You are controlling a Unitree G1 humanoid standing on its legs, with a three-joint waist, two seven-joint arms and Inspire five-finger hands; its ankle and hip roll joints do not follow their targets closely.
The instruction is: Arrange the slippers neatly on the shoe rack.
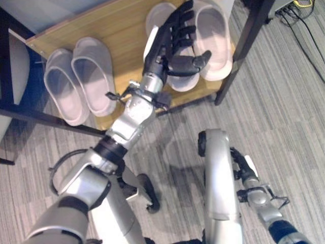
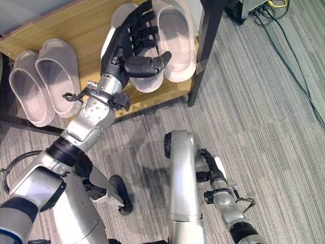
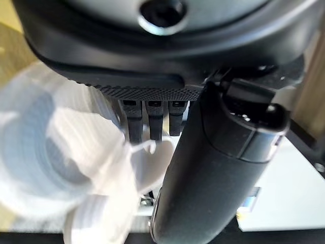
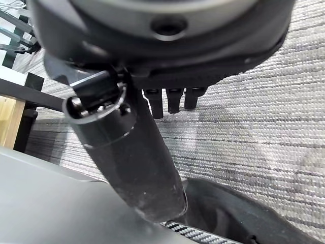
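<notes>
Two pairs of pale slippers lie on the wooden shoe rack (image 1: 122, 30). The left pair (image 1: 81, 81) sits side by side near the shelf's left end. Of the right pair, one slipper (image 1: 216, 40) lies uncovered, while its partner (image 1: 184, 81) is largely under my left hand (image 1: 170, 43). That hand is open, its fingers straight over the slipper and its thumb (image 3: 218, 168) stretched sideways toward the other one. In the left wrist view a blurred white slipper (image 3: 61, 152) shows past the fingers. My right hand (image 2: 210, 165) hangs low over the carpet, open, holding nothing.
A black rack post (image 1: 254, 25) stands at the shelf's right front corner, and another dark bar (image 1: 45, 119) runs along the left front. Cables (image 1: 299, 15) lie on the grey carpet (image 1: 284, 112) at the far right.
</notes>
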